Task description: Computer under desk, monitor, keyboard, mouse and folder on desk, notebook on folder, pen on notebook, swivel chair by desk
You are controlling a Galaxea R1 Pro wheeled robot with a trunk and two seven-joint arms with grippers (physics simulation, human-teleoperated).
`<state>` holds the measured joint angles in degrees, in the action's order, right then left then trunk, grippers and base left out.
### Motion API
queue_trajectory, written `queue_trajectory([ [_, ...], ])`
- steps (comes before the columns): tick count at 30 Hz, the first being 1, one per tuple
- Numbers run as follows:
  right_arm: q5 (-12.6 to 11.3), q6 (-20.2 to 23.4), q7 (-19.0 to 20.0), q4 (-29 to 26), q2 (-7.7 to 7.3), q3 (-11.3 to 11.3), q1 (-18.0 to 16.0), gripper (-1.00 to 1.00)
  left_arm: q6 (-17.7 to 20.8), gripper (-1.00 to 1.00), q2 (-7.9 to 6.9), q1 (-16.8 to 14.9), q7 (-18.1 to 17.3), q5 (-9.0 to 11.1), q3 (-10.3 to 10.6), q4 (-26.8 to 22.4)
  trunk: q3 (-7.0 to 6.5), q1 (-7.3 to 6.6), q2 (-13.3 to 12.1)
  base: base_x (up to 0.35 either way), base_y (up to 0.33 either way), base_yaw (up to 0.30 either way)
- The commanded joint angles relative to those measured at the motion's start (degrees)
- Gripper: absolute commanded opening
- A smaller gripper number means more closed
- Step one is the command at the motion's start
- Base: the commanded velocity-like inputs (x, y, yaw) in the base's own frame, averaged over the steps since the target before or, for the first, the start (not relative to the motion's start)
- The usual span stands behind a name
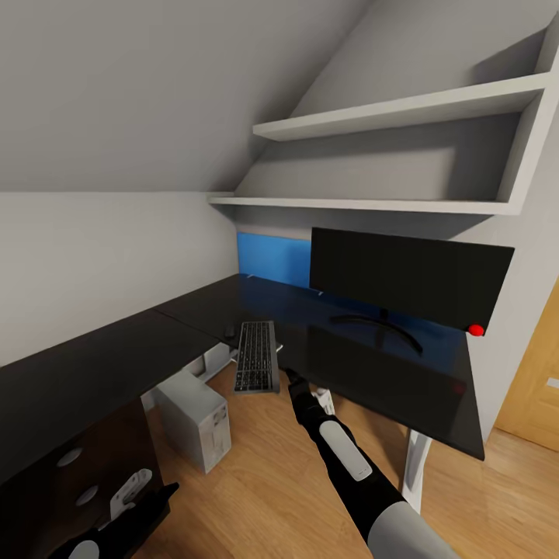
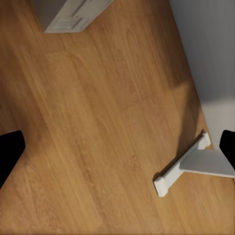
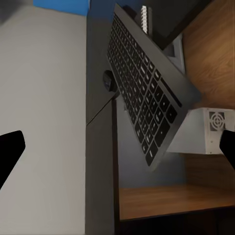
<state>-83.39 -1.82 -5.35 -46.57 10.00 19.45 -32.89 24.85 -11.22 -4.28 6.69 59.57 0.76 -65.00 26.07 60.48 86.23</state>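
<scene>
The black monitor [image 1: 407, 281] stands on the black desk [image 1: 365, 365], its red dot at the lower right corner. The dark keyboard [image 1: 257, 357] lies tilted at the desk's inner corner, its near end jutting past the edge over the floor. It appears close up in the right wrist view as the keyboard [image 3: 142, 93]. A small black mouse [image 1: 230, 331] sits just to its left on the desk. My right gripper [image 1: 289, 376] is open, just short of the keyboard's near right corner. The pale computer [image 1: 198, 419] stands on the floor under the desk. My left gripper [image 1: 155, 497] hangs open low down.
White shelves [image 1: 388, 116] run above the desk, with a blue back panel [image 1: 272, 256] behind it. A white desk leg [image 1: 415, 462] stands right of my arm, and its foot [image 2: 183, 166] rests on the wood floor. A wooden door [image 1: 536, 380] is at the far right.
</scene>
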Motion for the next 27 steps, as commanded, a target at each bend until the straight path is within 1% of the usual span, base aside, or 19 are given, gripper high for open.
queue_trajectory([
  [1, -0.7, -0.2, -0.2, 0.0, 0.0, 0.1, 0.0, 1.0, 0.3, 1.0, -0.04, 0.0, 0.5, 0.6, 0.1, -0.1, 0.25, 0.23, 0.5, 0.0, 0.0, 0.004],
  [5, -1.7, -0.3, -0.1, 0.5, 0.0, 0.2, 0.0, 1.0, 0.8, 1.0, -0.05, 0.0, 0.5, 0.6, 0.0, -0.1, 0.96, 1.1, 2.1, 0.0, 0.0, 0.002],
  [11, -1.9, -1.0, -0.3, 0.3, 0.0, 0.4, -0.1, 1.0, 1.0, 1.0, -0.03, 0.0, 0.6, 0.5, -0.1, -0.1, 2.03, 2.42, 4.5, 0.0, 0.0, 0.0],
  [20, -2.6, -0.2, -0.1, 0.1, 0.0, 0.0, 0.1, 1.0, 1.1, 1.0, -0.05, 0.0, 0.6, 0.5, -0.1, -0.1, 3.64, 4.4, 8.1, 0.0, 0.0, 0.0],
  [27, -2.8, -0.8, -0.6, 0.0, 0.0, -0.1, 0.0, 1.0, 1.1, 1.0, -0.12, 0.0, 0.6, 0.5, -0.1, -0.1, 4.54, 5.94, 10.9, 0.0, 0.0, 0.017],
])
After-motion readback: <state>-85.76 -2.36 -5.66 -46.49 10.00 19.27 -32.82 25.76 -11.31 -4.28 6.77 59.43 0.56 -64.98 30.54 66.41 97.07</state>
